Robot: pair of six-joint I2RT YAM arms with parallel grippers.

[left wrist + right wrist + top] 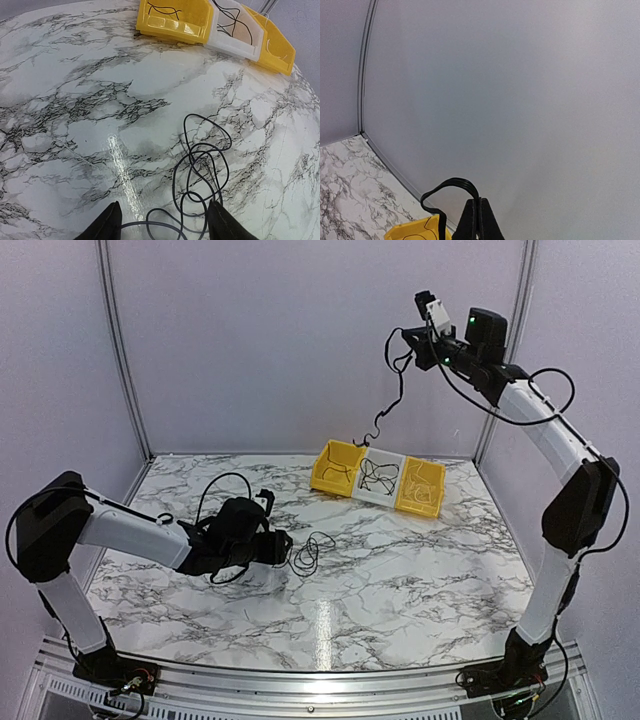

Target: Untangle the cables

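No readable text, labels, brand names, numbers or signs in any view, unmarked walls on the yellow and white bins (326, 483) at the far side, unmarked marble table (430, 570)

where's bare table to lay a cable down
Free: near-right table, between the loop and the right arm's base; also the far-left corner behind the left arm. Crowded: the bins at the far middle, a cable hanging over them.

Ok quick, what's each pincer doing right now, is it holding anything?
Left pincer: open, holding nothing; a loose cable lies beneath it, ungripped.
Right pincer: shut on a hanging cable, raised high.
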